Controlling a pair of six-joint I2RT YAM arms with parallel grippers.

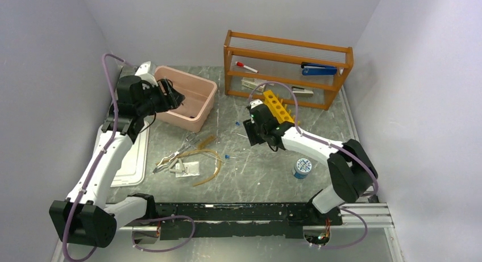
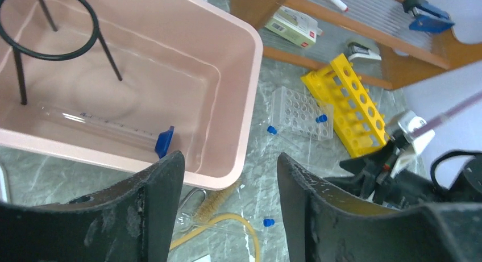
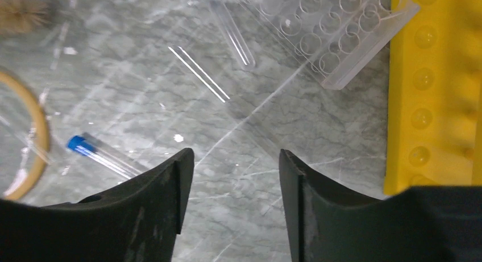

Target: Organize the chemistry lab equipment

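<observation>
Left gripper (image 2: 230,159) is hovering empty, released, over the pink bin (image 2: 250,63); right gripper (image 3: 236,154), likewise released, probably targeting a clear uncapped tube (image 3: 105,155).

No text can be read. Small white-and-green carton (image 2: 295,26) at the foot of the wooden rack (image 1: 227,57): printed label, characters too small to make out. Round tub (image 1: 302,167) in front of the rack: blue-patterned lid, print unreadable; blue-capped tube (image 2: 96,123) left of the rack: faint scale marks, no figures legible.

Pink bin (image 2: 243,115), black ring stand (image 2: 109,58), yellow rack (image 1: 278,105), tan tubing (image 3: 44,138), blue-capped tube (image 3: 77,144), grey marbled table (image 1: 256,171), orange shelf (image 1: 228,63).
</observation>
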